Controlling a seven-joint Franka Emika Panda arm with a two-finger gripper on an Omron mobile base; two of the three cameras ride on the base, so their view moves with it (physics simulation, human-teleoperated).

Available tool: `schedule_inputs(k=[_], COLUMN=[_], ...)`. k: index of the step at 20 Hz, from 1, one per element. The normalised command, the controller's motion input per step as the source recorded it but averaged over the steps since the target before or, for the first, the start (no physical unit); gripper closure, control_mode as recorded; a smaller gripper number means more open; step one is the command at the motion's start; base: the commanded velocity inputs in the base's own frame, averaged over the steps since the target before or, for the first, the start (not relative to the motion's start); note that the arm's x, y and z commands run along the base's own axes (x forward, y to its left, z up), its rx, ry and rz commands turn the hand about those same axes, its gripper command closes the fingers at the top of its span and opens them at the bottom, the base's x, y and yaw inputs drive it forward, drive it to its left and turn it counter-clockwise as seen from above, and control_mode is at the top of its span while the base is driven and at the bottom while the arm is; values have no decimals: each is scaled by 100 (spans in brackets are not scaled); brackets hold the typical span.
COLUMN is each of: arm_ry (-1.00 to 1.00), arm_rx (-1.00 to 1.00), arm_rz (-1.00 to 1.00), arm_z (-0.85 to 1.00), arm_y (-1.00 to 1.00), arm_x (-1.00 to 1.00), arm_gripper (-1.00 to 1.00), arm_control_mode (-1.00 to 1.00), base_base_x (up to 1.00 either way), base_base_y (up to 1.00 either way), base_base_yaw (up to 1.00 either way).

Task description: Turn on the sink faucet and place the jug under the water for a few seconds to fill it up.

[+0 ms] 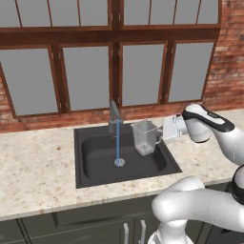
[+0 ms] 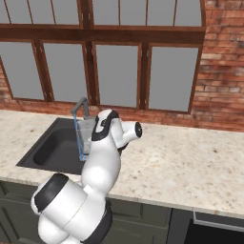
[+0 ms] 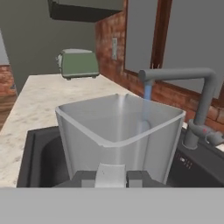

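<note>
One white arm is reaching from the right over a speckled stone surface (image 1: 38, 162), and its one hand (image 1: 164, 131) is gripping one clear jug (image 1: 144, 137) by its side, the two fingers closed tight on the jug's handle side; the jug is hanging upright over the right part of one black sink (image 1: 95, 159), its open mouth facing up and its narrower base low inside the basin; one grey sink faucet (image 1: 114, 116) is standing at the sink's back edge, its spout angled forward over the basin; one thin blue stream of water (image 1: 117, 140) is falling straight from the spout to the one round silver drain (image 1: 119, 162); in the left base view the stream is running just beside the jug, to its left, and not into it; in the hand view the jug (image 3: 118, 135) is standing nearest the camera with the spout (image 3: 175, 75) beyond its far rim, and the water (image 3: 147, 91) is showing behind that rim, apart from the mouth; one green toaster (image 3: 78, 63) is resting on the surface further along the brick wall; in the right base view the arm's white body is covering most of the jug (image 2: 86, 131), while the faucet (image 2: 80, 108) and the stream (image 2: 78, 138) are showing to the left of it.
</note>
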Motion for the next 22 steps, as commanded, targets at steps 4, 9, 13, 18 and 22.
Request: schedule_inputs(k=[4,9,13,18,22], arm_ry=[0,0,0,0,2], arm_rx=[0,0,0,0,0], arm_rz=[0,0,0,0,0], arm_z=[-2,-18,-21,-10,-16], arm_y=[6,0,1,6,23], arm_x=[0,0,0,0,4], arm_gripper=[100,100,100,100,100], arm_control_mode=[-100,-100,-100,-100,-100], base_base_x=[0,0,0,0,0], base_base_y=[0,0,0,0,0], base_base_yaw=[0,0,0,0,0])
